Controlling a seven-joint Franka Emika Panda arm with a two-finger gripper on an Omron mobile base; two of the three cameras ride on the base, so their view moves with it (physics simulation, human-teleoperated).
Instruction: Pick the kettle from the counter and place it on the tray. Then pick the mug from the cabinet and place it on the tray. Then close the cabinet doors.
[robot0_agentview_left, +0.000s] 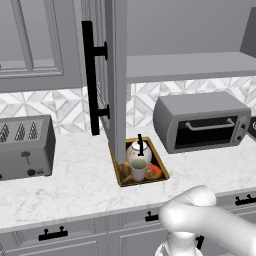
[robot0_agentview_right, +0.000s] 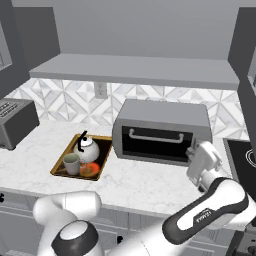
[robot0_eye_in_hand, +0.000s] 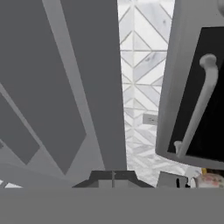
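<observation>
The tray (robot0_agentview_left: 123, 179) (robot0_agentview_right: 102, 141) lies on the counter (robot0_agentview_left: 75, 185) (robot0_agentview_right: 150, 182). It carries the white kettle (robot0_agentview_left: 135, 151) (robot0_agentview_right: 89, 149) with the cream mug (robot0_agentview_left: 140, 170) (robot0_agentview_right: 71, 163) in front of it. The cabinet shelf (robot0_agentview_left: 190, 65) (robot0_agentview_right: 135, 67) is bare. Both cabinet doors stand open: the left one (robot0_agentview_left: 116, 75) (robot0_agentview_right: 12, 45) juts out over the tray, and the right one (robot0_agentview_right: 246, 45) is at the far right. My gripper (robot0_agentview_right: 199, 152) (robot0_eye_in_hand: 113, 179) hovers by the toaster oven's right end, fingertips together, holding nothing. The grey wall cabinet (robot0_eye_in_hand: 57, 87) fills the left of the hand view.
A grey toaster oven (robot0_agentview_left: 200, 122) (robot0_agentview_right: 160, 131) (robot0_eye_in_hand: 197, 87) stands right of the tray. A toaster (robot0_agentview_left: 25, 147) (robot0_agentview_right: 15, 122) sits at the left. A cooktop (robot0_agentview_right: 242, 155) lies at the right. The left door's black bar handle (robot0_agentview_left: 90, 77) faces me. Drawers with short black pulls (robot0_agentview_left: 52, 233) run below the counter.
</observation>
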